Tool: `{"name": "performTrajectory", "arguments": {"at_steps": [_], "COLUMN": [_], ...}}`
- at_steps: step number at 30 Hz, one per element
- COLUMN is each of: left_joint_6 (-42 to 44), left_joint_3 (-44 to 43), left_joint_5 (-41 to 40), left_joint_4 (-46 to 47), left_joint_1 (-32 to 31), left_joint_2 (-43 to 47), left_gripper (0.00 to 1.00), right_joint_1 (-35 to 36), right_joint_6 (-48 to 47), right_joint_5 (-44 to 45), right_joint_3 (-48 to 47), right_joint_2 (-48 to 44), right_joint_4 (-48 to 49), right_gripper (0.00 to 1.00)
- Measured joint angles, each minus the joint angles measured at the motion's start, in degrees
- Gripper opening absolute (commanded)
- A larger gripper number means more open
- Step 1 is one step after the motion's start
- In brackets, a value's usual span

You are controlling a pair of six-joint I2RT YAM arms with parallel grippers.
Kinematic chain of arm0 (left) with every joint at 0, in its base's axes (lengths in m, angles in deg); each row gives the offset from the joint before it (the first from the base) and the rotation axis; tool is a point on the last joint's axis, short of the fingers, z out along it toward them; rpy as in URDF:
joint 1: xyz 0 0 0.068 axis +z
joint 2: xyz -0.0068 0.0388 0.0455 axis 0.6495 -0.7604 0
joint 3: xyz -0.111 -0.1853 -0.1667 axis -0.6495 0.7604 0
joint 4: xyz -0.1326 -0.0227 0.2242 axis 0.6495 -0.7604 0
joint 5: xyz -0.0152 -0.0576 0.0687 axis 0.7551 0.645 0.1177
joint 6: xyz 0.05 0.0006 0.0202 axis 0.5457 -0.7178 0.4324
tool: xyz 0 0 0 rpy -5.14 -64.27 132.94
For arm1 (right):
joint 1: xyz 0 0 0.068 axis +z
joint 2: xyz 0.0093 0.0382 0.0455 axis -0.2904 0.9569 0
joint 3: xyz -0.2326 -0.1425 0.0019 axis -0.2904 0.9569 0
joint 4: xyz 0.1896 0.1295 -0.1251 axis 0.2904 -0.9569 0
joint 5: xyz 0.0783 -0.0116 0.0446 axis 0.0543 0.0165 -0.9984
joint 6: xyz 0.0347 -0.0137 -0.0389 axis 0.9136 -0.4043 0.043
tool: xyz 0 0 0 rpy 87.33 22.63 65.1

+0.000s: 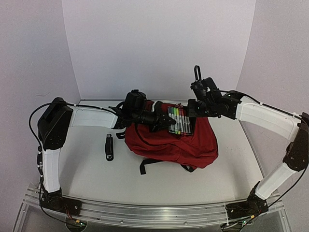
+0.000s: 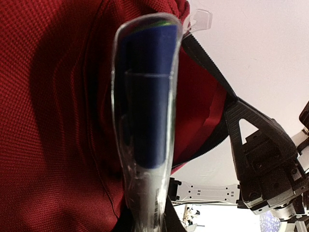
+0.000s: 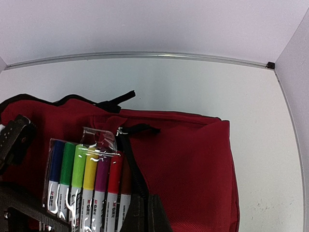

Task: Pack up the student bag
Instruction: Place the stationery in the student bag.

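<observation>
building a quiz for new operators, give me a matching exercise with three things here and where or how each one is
1 student bag
2 marker pack
3 small black object

a held in the left gripper
b lying on the table, on the left arm's side
c dark red, biggest thing in view

Pairs: 1-c, 2-a, 3-b
</observation>
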Motion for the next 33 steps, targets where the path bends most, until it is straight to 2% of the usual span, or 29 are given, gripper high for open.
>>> {"name": "performTrajectory", "arguments": {"at_steps": [14,33], "left_joint_6": [1.13,9.76], "left_joint_3": [-5.58,-13.05], "left_joint_5": [-3.2,-2.03], "left_joint_4": [-0.86,-14.82], "left_joint_1": [-0.06,-2.79], "left_joint_2": [-3.61,-6.01], "left_gripper": [0.0,0.0], "right_joint_1": [-0.73,-0.29], "right_joint_6": [0.54,6.61], "right_joint_5": [-5.7,-0.44], "right_joint_3": [3.75,1.51], "right_joint_2": [-2.83,-1.46], "right_joint_4": [4.02,3.47], "right_gripper": [0.0,0.0]}}
